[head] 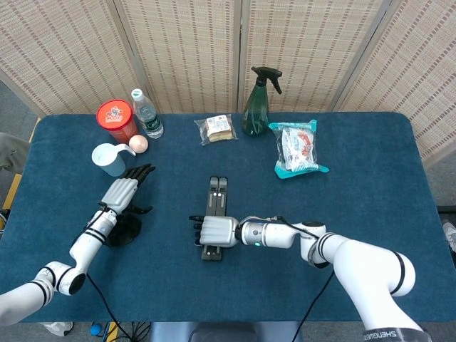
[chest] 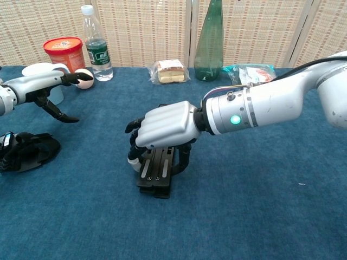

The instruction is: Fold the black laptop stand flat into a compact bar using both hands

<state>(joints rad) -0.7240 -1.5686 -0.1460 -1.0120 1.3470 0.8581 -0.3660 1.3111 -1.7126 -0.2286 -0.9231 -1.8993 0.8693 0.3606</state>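
While the stand (head: 215, 214) lies folded as a narrow black bar near the middle of the blue counter (head: 370, 192), the right hand (head: 216, 231) sits right on top of its near end, palm down, fingers curled over both edges and gripping it. Over on the left, the left hand (head: 125, 192) hovers with fingers stretched out and apart, holding nothing, above a dark bundle (head: 122, 232) on the cloth. Beyond it stand a white cup (head: 108, 158), a peach ball (head: 138, 143), a red tub (head: 117, 120) and a water bottle (head: 146, 114). Further back: a wrapped sandwich (head: 219, 128), a green spray bottle (head: 257, 105) and a snack packet (head: 298, 148).
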